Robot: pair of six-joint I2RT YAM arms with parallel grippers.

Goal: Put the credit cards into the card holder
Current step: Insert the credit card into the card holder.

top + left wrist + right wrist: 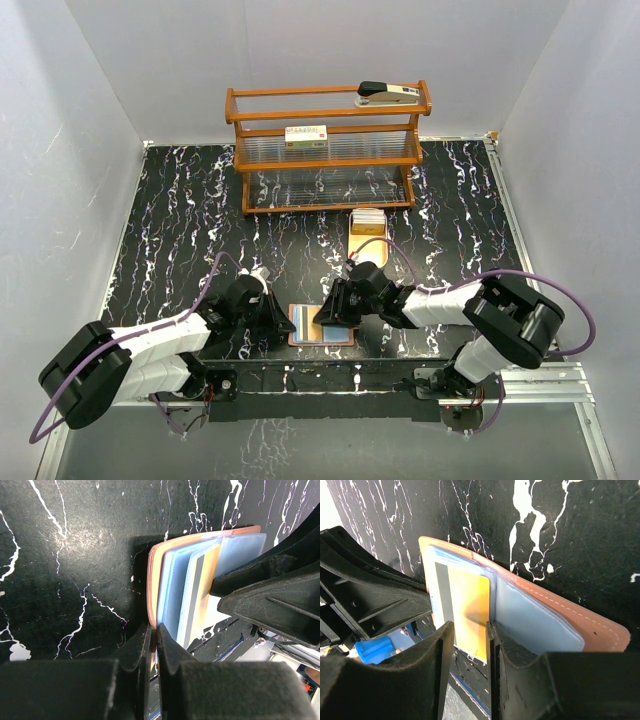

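The reddish-brown card holder (322, 330) lies open at the table's near edge, its pale blue pockets facing up. My left gripper (277, 322) is shut on the left edge of the holder's cover (153, 580), seen close in the left wrist view (155, 628). A yellow credit card with a dark stripe (470, 605) sticks out of a blue pocket. My right gripper (470, 626) is over the card's free end, jaws apart, the card lying across the gap behind the fingers. The same card (202, 587) shows in the left wrist view. More pale credit cards (368, 215) sit farther back.
A wooden tray (368, 232) holds the spare cards behind the holder. At the back stands a wooden rack (328, 165) with a stapler (388, 94) on top and a cream box (306, 136) on a shelf. White walls close in three sides.
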